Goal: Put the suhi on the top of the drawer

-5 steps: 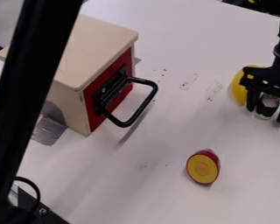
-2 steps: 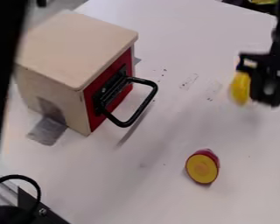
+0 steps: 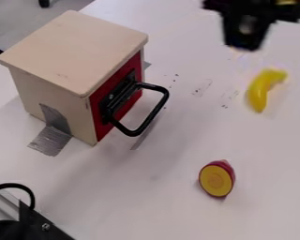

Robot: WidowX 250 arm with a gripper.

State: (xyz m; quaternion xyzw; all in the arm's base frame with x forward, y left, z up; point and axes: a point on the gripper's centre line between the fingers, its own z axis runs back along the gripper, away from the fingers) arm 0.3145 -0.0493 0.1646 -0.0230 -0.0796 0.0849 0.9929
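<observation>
Camera view: you had gripper up above table, blurred, right of drawer and well apart from it, pinching sushi. Sushi hung there, dark with pale patch, away from drawer's wooden top. Black handle stuck out from drawer's red front. You had yellow banana right of drawer, red-rimmed yellow piece right and nearer camera, grey tape at drawer's base.
</observation>
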